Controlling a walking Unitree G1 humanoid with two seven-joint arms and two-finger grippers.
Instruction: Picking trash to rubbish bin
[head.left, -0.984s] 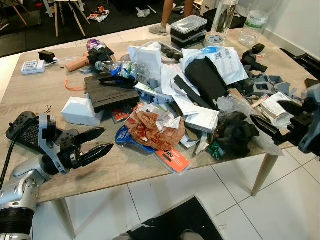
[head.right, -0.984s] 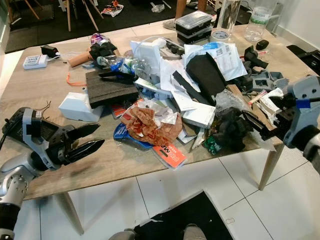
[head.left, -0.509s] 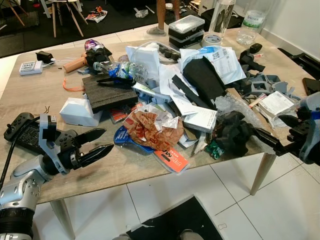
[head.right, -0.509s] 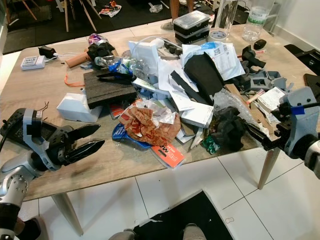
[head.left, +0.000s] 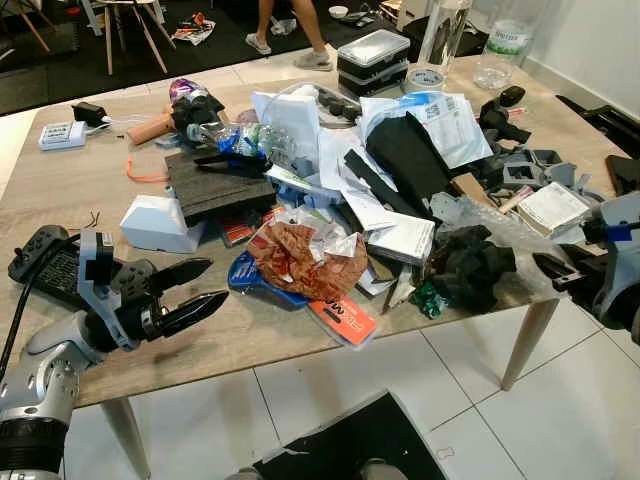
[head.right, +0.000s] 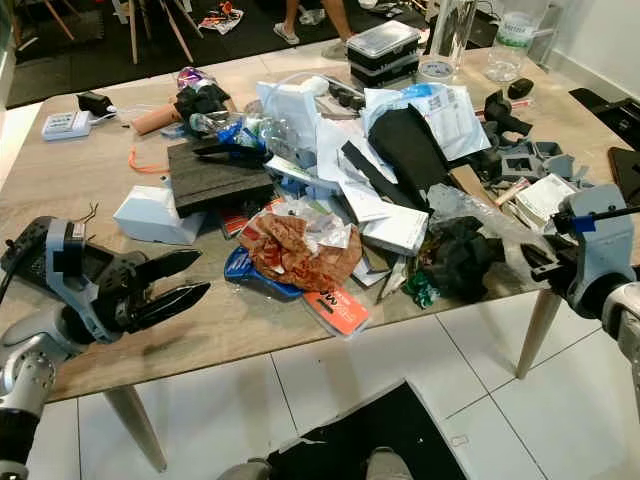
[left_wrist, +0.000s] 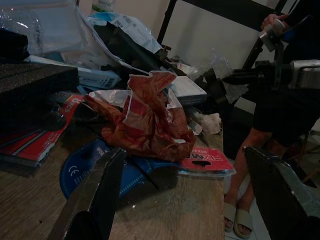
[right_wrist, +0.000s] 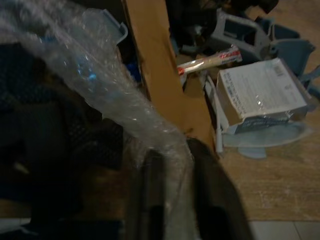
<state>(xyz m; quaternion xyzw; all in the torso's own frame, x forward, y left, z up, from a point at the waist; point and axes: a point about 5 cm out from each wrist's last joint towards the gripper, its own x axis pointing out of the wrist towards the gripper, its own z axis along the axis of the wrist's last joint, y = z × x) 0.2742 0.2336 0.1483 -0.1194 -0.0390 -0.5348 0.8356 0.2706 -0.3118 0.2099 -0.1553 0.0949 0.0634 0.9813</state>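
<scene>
A light wooden table on slanted legs stands on white floor tiles, chair legs behind.

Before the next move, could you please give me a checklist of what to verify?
1. Right claw shut on the wrap: ok.
2. Wrap free of the pile: not ok; its far end lies among the clutter beside the black wad.
3. Left claw open, over the table, short of the brown wrapper: ok.
4. Where the bin stands: cannot tell.
5. People well away: not ok; one stands close at the table's near edge, by the right arm.
</scene>
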